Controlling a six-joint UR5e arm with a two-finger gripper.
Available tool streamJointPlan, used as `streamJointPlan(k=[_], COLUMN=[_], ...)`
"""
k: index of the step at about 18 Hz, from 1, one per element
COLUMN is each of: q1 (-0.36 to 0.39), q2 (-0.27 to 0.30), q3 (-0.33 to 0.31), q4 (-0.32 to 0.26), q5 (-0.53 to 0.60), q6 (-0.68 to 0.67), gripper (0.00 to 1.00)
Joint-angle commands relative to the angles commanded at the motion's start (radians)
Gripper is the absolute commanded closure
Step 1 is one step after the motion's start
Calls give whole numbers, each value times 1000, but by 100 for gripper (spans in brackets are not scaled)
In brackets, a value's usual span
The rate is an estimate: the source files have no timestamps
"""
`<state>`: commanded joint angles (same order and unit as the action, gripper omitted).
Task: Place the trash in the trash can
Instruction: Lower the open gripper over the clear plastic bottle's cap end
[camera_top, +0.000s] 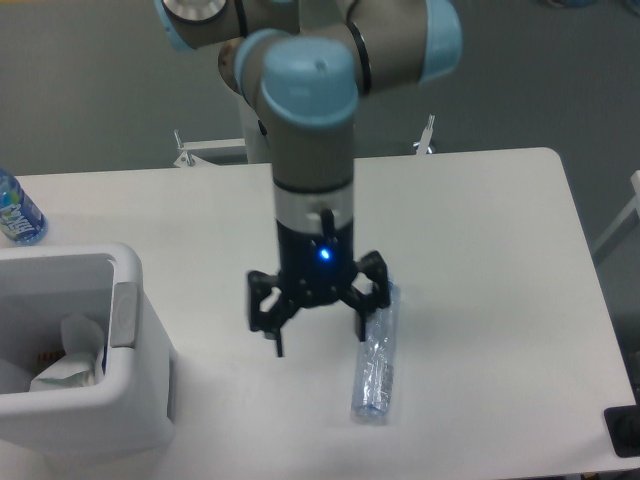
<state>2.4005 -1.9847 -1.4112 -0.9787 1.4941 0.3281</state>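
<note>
1. Two pieces of trash in play: the clear bottle lies flat on the table, right of the trash can.
2. The napkin sits crumpled inside the trash can.
3. The gripper hangs spread wide and empty, one finger beside the bottle.
4. Beyond the trash can stands a blue-labelled bottle.
</note>
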Motion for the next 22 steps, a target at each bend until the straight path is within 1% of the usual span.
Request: streamJointPlan(k=[2,4,6,8,12,16,19,22], q1=[15,23,32,34,35,34,31,28], q2=[-43,-71,-100,-129,-190,-232,-235,-258], q3=[0,-3,-3,-5,18,21,18,21], q4=[2,5,0,5,20,20,20,20], q5=[0,0,26,34,35,50,61,71], q6=[22,57,98,101,103,103,105,124], gripper=[0,0,0,0,0,0,0,0])
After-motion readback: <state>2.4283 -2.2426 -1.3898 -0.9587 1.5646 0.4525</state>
